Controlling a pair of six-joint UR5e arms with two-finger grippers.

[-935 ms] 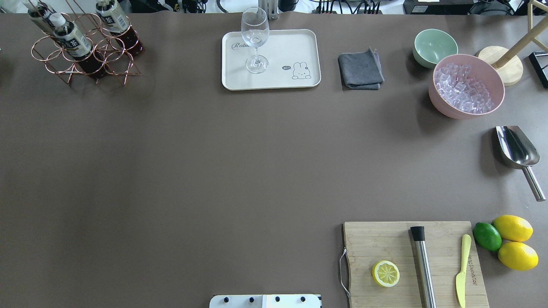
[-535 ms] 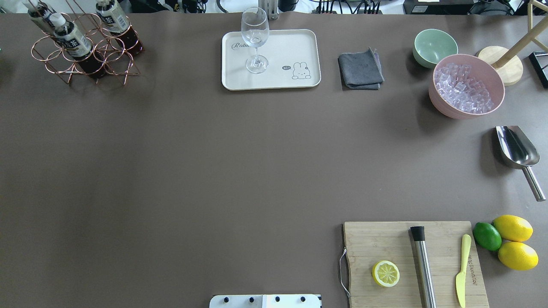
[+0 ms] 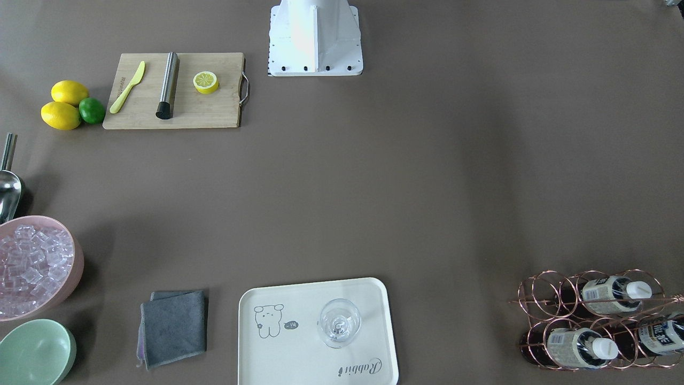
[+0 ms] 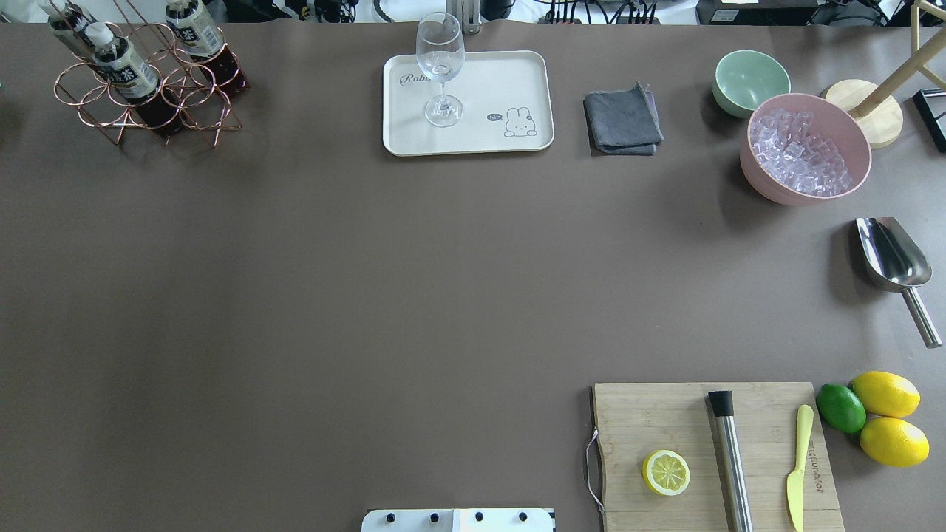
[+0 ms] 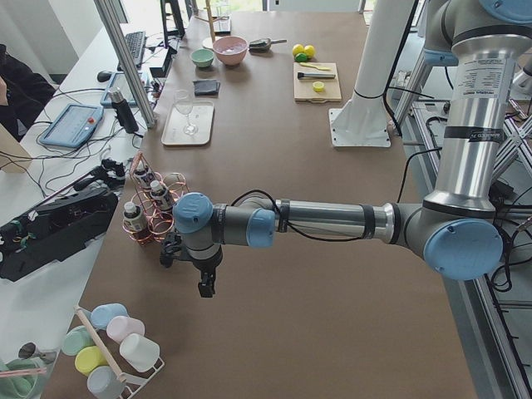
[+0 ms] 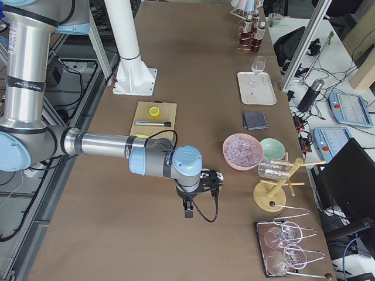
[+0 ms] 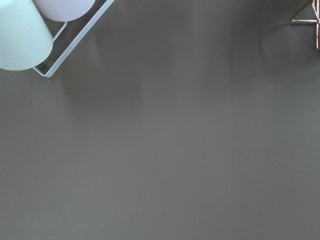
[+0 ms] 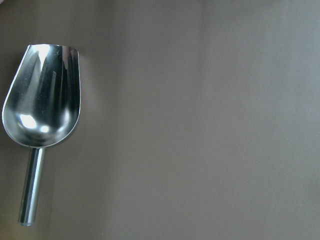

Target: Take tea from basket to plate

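tea (image 4: 124, 68): three alike bottles are standing in the basket; the one marked is sitting in a middle ring, and the other two are sitting in rings behind it, toward the far edge.
tea axis: the long axis is running roughly vertical, with the white cap pointing up and the dark base sitting down in the ring; the slant in the overhead view is probably only the camera's angle.
basket (image 4: 176, 90): is sitting at the far left corner of the surface (image 4: 332, 295), well apart from the plate.
plate (image 4: 495, 81): is lying at the far middle of the surface, its long side running left to right; a glass (image 4: 441, 63) is standing upright on its left half, and the bear print is showing at its near right corner.
left end effector (image 5: 203, 289): is hanging fingers-down over bare surface just beside the basket, gripping nothing visible; only the side view is showing it, so I cannot tell whether the fingers are apart or together.
left wrist view: is looking down on bare surface, with a wire foot of the basket at the upper right edge and pale cups (image 7: 20, 35) at the upper left.
right end effector (image 6: 187, 209): is hanging fingers-down over the surface; here too only a side view is showing it, so I cannot tell its state.
right wrist view: is showing the scoop (image 8: 42, 100) lying flat, handle toward the bottom of the view.
rest: a cloth (image 4: 623, 120) is lying right of the plate, and a board (image 4: 650, 414) is lying at the near right.
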